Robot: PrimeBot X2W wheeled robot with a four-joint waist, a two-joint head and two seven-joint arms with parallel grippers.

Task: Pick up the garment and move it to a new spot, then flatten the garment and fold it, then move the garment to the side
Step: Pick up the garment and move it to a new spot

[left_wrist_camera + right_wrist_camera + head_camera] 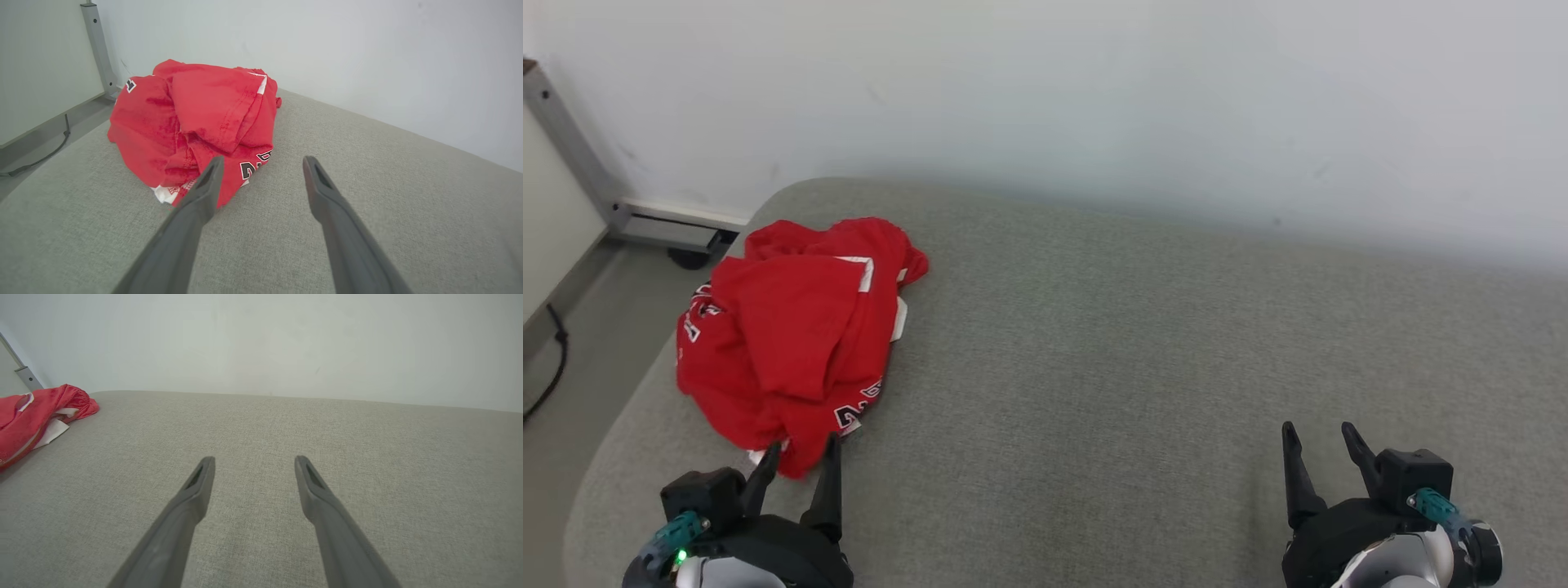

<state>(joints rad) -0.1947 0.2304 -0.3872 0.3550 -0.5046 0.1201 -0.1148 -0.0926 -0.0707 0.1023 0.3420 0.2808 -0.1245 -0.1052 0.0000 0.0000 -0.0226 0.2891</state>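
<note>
Jersey crumpled near the far left corner of a grey upholstered cushion; both grippers empty

Red cloth with white trim and black-and-white lettering lies in a heap close to the cushion's left edge; left gripper has its jaws spread wide, holding nothing, tips right at the heap's near hem, contact unclear; right gripper sits well apart over bare fabric, jaws equally wide and empty; pale wall behind.

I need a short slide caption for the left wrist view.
Left gripper, fingers open, faces a crumpled red jersey on the grey upholstered surface.
</note>
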